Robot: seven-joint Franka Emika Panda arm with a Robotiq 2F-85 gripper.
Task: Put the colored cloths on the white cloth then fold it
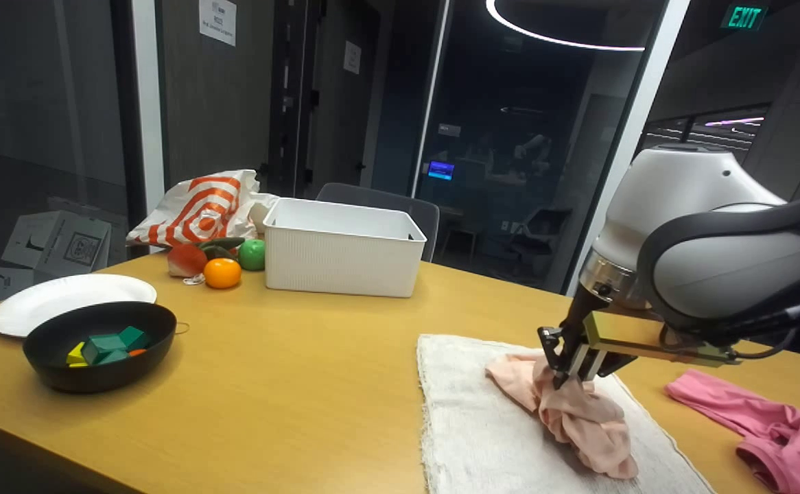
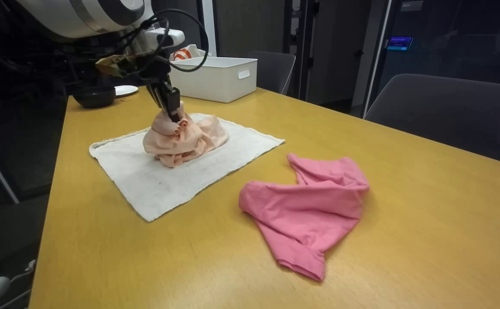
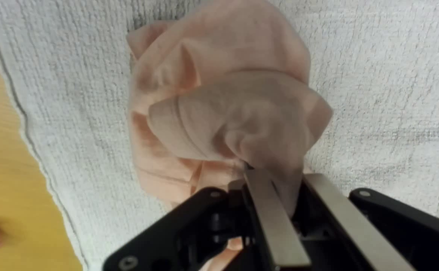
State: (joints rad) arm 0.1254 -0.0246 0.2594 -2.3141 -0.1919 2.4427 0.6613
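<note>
The white cloth (image 1: 465,418) lies flat on the table, and it also shows in an exterior view (image 2: 151,189) and in the wrist view (image 3: 87,113). The peach cloth (image 1: 595,429) sits crumpled on top of it, also seen in an exterior view (image 2: 198,137) and in the wrist view (image 3: 219,49). My gripper (image 1: 571,377) points down into the peach cloth; in the wrist view the fingers (image 3: 279,177) are close together with a bunched fold between them. The fingertips are partly hidden by the fold. The pink cloth (image 2: 310,206) lies crumpled on the bare table beside the white cloth.
A white bin (image 1: 342,254) stands at the table's back. A black bowl (image 1: 101,343) with several blocks, a white plate (image 1: 74,295), toy fruit such as an orange (image 1: 222,273), and a plastic bag (image 1: 201,209) lie at the far end. Chairs (image 2: 451,111) stand along the table edge.
</note>
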